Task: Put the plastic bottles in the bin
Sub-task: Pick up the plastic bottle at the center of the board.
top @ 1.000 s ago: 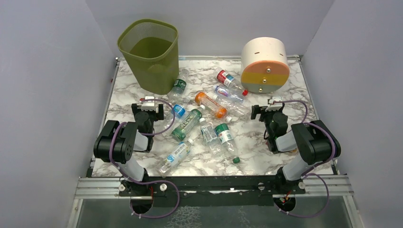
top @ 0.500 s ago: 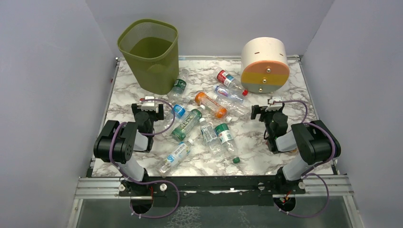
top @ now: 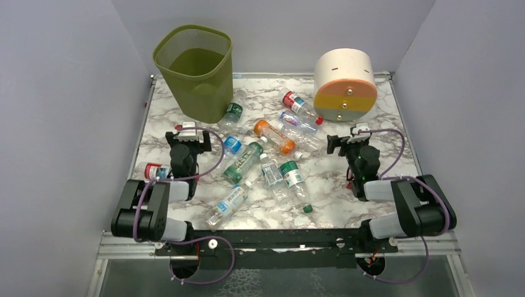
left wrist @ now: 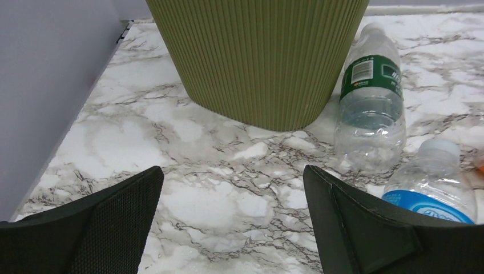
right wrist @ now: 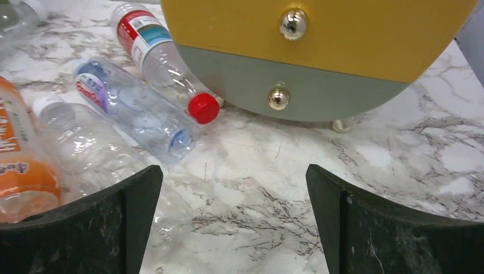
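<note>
The olive-green mesh bin (top: 195, 71) stands at the back left, and its ribbed wall (left wrist: 257, 57) fills the top of the left wrist view. Several plastic bottles lie across the marble table: a green-labelled one (top: 232, 114) (left wrist: 371, 97) against the bin, a blue-labelled one (top: 230, 145) (left wrist: 434, 188), an orange one (top: 274, 136) (right wrist: 20, 165), a red-capped one (top: 298, 105) (right wrist: 160, 57) and a red-labelled one (top: 153, 171) by the left arm. My left gripper (top: 187, 133) (left wrist: 233, 177) is open over bare marble in front of the bin. My right gripper (top: 351, 137) (right wrist: 234, 177) is open and empty.
A cream cylinder (top: 344, 83) with orange, yellow and grey bands and metal knobs (right wrist: 277, 98) stands at the back right, just ahead of my right gripper. Grey walls close in the table (top: 377, 124) on the left, back and right.
Both arms have folded lower, with their elbows drawn toward the near edge. The grippers edged slightly forward. The red-labelled bottle beside the left arm has come into view. Both grippers stay open.
</note>
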`<state>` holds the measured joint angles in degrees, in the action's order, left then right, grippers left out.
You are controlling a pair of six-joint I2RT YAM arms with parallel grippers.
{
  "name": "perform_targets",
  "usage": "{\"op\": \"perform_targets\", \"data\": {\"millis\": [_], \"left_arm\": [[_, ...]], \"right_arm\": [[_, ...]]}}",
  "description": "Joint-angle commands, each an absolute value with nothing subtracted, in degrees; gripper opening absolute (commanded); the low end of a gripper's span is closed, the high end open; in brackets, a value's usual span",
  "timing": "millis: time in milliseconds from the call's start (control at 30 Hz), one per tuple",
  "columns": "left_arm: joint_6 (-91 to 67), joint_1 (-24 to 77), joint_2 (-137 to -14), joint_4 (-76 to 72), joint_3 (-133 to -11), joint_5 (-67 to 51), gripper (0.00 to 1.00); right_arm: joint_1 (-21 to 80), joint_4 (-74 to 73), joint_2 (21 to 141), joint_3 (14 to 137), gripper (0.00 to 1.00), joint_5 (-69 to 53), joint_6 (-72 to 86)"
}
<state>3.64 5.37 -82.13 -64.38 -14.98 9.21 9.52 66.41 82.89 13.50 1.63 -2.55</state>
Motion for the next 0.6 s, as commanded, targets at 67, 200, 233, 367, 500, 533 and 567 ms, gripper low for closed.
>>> {"op": "perform_targets", "data": {"millis": [67,200,233,367,500,533,567], "left_arm": [[-1.2,5.2,-69.8,-49.6,-16.5,6.6,0.99],[-4.1,5.2,-59.6,-44.2,-16.8,4.7,0.99],[-5.3,5.2,-57.1,-43.6,-16.8,3.9,0.99],[-8.9,5.2,-49.3,-40.9,-17.5,-1.0,0.99],[-12.3,5.2,-43.2,-36.8,-19.9,-5.3,0.99],[-13.2,5.2,-41.9,-35.3,-20.7,-6.1,0.99],[-14.6,5.3,-40.7,-33.8,-21.7,-6.8,0.99]], "right_arm": [[9.4,54.5,70.9,13.7,0.99,-6.5,-1.8],[9.4,44.2,60.2,15.2,1.00,-9.7,-0.5],[9.4,41.8,57.8,16.0,0.99,-10.6,0.4],[9.4,36.1,49.7,18.8,0.99,-14.4,4.3],[9.4,29.6,45.7,23.7,0.99,-16.1,8.9],[9.4,27.3,45.3,25.4,0.99,-16.8,9.8],[9.4,25.0,45.0,27.3,1.00,-17.2,10.8]]}}
